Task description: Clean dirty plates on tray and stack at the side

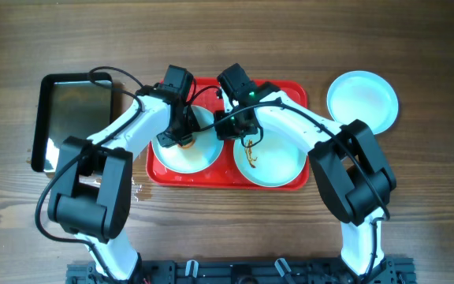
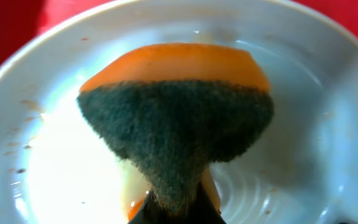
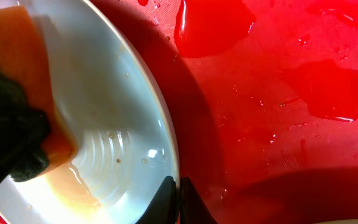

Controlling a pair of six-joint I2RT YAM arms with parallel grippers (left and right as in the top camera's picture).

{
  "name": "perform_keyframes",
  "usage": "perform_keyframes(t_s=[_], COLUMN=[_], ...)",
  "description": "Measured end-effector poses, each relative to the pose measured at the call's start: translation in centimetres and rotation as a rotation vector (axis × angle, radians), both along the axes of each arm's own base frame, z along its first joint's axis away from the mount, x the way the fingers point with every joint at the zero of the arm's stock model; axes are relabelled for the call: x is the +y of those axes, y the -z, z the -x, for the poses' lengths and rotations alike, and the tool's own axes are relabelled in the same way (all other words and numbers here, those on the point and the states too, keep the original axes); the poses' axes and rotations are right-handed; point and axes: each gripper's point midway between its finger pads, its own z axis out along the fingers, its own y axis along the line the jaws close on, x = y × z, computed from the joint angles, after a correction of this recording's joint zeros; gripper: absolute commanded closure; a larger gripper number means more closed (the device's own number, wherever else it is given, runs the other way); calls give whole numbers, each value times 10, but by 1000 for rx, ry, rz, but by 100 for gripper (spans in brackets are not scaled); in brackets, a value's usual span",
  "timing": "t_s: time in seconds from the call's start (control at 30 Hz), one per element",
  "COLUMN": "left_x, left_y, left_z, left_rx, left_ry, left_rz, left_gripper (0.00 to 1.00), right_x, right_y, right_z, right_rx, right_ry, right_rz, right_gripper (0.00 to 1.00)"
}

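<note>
Red tray (image 1: pixel 221 179): lies mid-table on the wooden table (image 1: pixel 432 197), with two of the plates on it side by side; the right wrist view shows puddles of water (image 3: pixel 213 25) on its textured surface.
Left plate (image 1: pixel 184 160): sits in the tray's left half, pale blue-white and wet, with a thin orange-tinted film of liquid in its centre and small specks along its inner wall in the left wrist view.
Right plate (image 1: pixel 282 162): sits in the tray's right half, just beside the left plate, with a brown-orange smear (image 1: pixel 250 155) left of its centre.
Third plate (image 1: pixel 362 100): rests on the bare table off the tray's right end, apart from the other two.
Sponge (image 2: pixel 176 124): orange with a dark green scouring face, pressed down into the left plate.
Left gripper (image 2: pixel 173 214): clenched on the sponge, pinching its lower edge so that it bunches between the fingers.
Right gripper (image 3: pixel 174 200): fingers closed together at the left plate's right-hand rim; whether they truly pinch the rim or only touch it, I cannot tell.
Black pan (image 1: pixel 73 118): shiny, on the table left of the tray, close to the left arm's elbow.
</note>
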Motion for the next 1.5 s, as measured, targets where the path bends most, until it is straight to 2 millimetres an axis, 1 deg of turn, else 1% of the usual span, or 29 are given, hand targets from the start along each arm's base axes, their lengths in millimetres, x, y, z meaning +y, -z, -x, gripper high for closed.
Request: perform_keyframes(t_s=[0.07, 0.17, 0.27, 0.4, 0.5, 0.6, 0.73, 0.8, 0.87, 0.9, 1.03, 1.1, 1.2, 1.3, 1.37, 1.4, 1.47, 1.5], left_x=[-5, -21, -36, -35, -17, 20, 50, 58, 68, 73, 75, 76, 78, 82, 81, 80, 76, 74], left_y=[1, 1, 0, 0, 2, 4, 4, 4, 4, 3, 0, -5, -16, -42, -64, -75, -100, -107], left_z=[-3, -8, -6, -6, 2, 5, 6, 8, 14, 20, 33, 39, 42, 38, 37, 38, 39, 40], left_rx=[-6, -19, -22, -12, 37, 80, 106, 119, 145, 171, 213, 220, 206, 118, 55, 26, -46, -69], left_ry=[5, 62, 119, 125, 93, 25, -43, -61, -78, -86, -84, -81, -74, -72, -88, -93, -97, -97], left_rz=[25, 101, 140, 146, 109, 30, 2, -7, -33, -47, -62, -72, -90, -122, -113, -103, -63, -46], left_gripper=[96, 96, 96, 96, 96, 96, 96, 96, 96, 96, 96, 96, 96, 96, 96, 96, 96, 96], right_x=[-1, -2, -2, -2, 1, 3, 3, 3, 2, 2, 3, 3, 1, -5, -6, -6, -7, -11], right_y=[0, 0, 0, 0, 0, 0, 0, 0, 0, 0, 1, 1, 1, 0, -5, -9, -22, -28], right_z=[0, -1, -1, -1, 2, 3, 3, 3, 3, 2, 3, 2, -1, -10, -17, -22, -38, -43], right_rx=[0, -1, -1, 0, 3, 4, 4, 4, 3, 0, -8, -8, -23, -52, -78, -95, -162, -191], right_ry=[2, 5, 5, 5, -5, -8, -8, -7, -7, -7, -4, -1, 11, 31, 33, 34, 42, 44], right_rz=[2, 4, 4, 4, -1, -4, -3, -1, 2, 2, 15, 16, 26, 56, 70, 74, 101, 123], right_gripper=[96, 96, 95, 96, 96, 96, 96, 96, 96, 96, 96, 96, 96, 96, 96, 96, 96, 96])
